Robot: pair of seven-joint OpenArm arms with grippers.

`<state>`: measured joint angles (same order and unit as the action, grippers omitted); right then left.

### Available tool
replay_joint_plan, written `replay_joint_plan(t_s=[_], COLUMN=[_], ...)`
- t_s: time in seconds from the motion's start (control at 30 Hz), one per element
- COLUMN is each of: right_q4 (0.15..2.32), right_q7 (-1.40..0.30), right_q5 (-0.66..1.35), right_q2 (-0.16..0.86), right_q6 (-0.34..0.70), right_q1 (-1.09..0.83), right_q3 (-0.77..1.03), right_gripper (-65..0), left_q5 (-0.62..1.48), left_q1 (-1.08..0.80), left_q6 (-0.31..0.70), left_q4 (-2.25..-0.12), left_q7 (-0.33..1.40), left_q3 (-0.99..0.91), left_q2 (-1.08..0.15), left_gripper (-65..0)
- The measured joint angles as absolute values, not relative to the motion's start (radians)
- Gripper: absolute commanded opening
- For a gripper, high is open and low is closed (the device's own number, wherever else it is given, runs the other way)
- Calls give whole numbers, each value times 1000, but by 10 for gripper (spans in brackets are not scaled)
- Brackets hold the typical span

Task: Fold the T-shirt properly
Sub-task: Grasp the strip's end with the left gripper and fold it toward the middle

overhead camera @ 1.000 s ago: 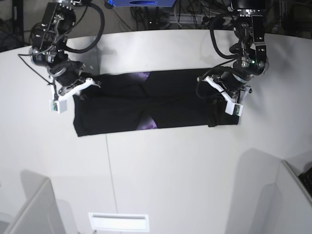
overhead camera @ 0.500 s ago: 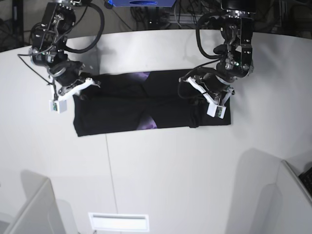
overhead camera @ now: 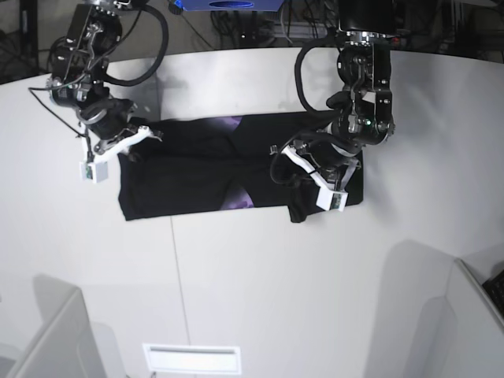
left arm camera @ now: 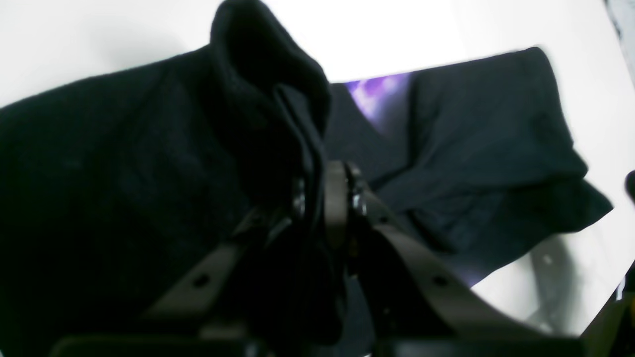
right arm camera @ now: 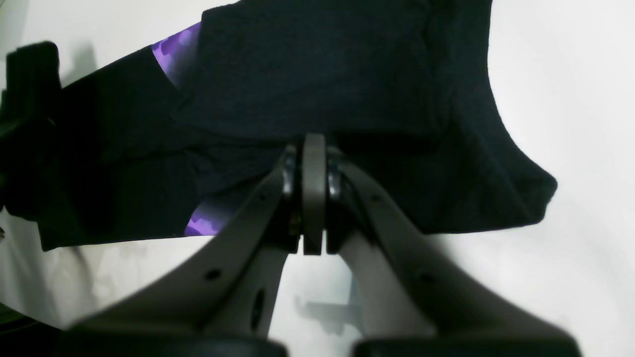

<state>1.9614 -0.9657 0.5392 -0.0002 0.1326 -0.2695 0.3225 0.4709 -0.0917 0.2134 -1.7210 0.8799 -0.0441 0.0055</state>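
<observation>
One T-shirt [overhead camera: 205, 169], black with purple print showing, lies folded in a long band on the white table [overhead camera: 260, 268]. The left gripper [left arm camera: 322, 198] pinches a raised fold of its cloth. The right gripper [right arm camera: 313, 193] is pressed together at the opposite end.

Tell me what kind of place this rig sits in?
Likely a robotics lab bench, not a home: a bare white table with two arms working on a T-shirt, tangled cables and equipment behind it, and white partition panels at the near corners.
</observation>
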Motion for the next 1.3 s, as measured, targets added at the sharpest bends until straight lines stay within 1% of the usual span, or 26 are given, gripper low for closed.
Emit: replay_joint_plan(t_s=[0.23, 0.57, 1.1, 1.13, 1.2, 1.3], right_q4=[1961, 1961, 1961, 1961, 1961, 1961], right_q7=[-965, -965, -966, -966, -966, -966], right_q5=[540, 539, 539, 539, 539, 539], right_q2=[0, 2, 2, 2, 2, 2], right_q6=[133, 133, 133, 133, 133, 133], right_q1=[-269, -269, -264, -265, -264, -265], right_q3=[323, 323, 323, 323, 323, 323], right_gripper=[-650, -650, -650, -650, -650, -650], left_q5=[462, 465, 466, 466, 466, 465], left_q1=[-86, -84, -84, -84, -84, -84], left_q6=[209, 209, 209, 209, 208, 208], left_q4=[-1719, -1666, -1664, -1664, -1664, -1664], left_q7=[880, 880, 879, 879, 879, 879], left_q3=[23, 22, 21, 21, 21, 20], left_q2=[3, 3, 3, 3, 3, 9], left_gripper=[-650, -650, -650, -620, -535, -393])
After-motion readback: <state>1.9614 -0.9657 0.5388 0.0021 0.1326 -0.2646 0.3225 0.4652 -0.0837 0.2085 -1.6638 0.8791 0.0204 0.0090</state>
